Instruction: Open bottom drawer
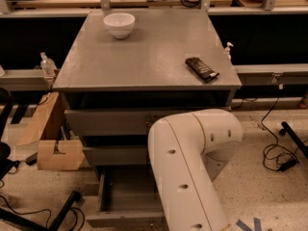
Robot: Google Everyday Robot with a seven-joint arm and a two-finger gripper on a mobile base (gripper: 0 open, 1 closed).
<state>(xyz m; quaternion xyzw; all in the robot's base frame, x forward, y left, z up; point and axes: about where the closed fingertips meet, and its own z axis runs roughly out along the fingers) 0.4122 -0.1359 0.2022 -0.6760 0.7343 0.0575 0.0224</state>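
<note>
The bottom drawer (126, 198) is seen pulled out, its tray exposed. The gripper is hidden behind the bent arm (190, 167), judged low at the drawer front for pulling; its state cannot be told.

The bottom drawer (126, 191) — grey, shallow — stands pulled out, lowest of three; the gripper is out of view.
</note>
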